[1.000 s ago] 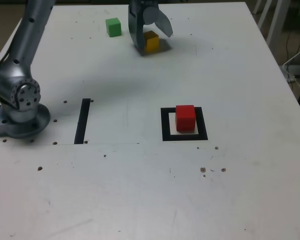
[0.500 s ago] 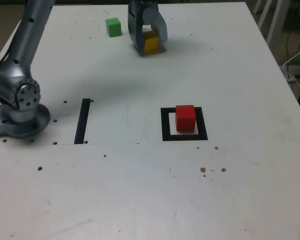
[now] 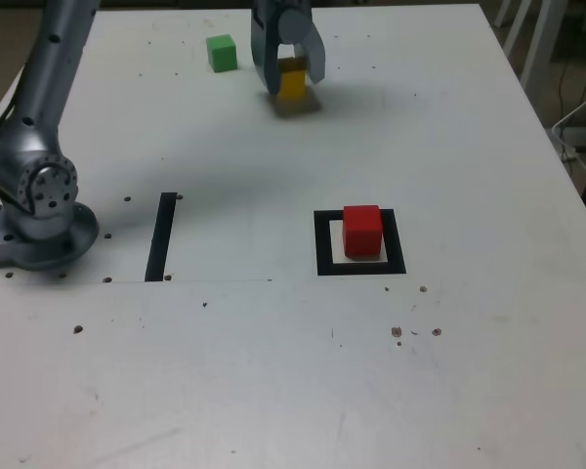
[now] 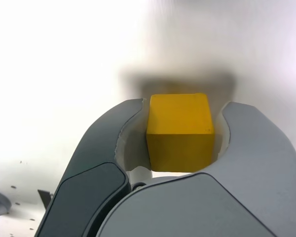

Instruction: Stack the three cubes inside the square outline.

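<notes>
Wrist view: my jaws [image 4: 181, 104] are closing on the yellow cube [image 4: 181, 132], holding it between them.
In the exterior view, I am keeping it over the far part of the bench [image 3: 225, 371], while the green cube [image 3: 222, 54] is resting near it, toward the exterior view's left, and the red cube [image 3: 362, 231] is sitting inside the black square outline [image 3: 324, 244].

Curved grey fingers [image 4: 259, 140] bear dark seams; the silvery arm [image 3: 51, 78] is tubular.
</notes>
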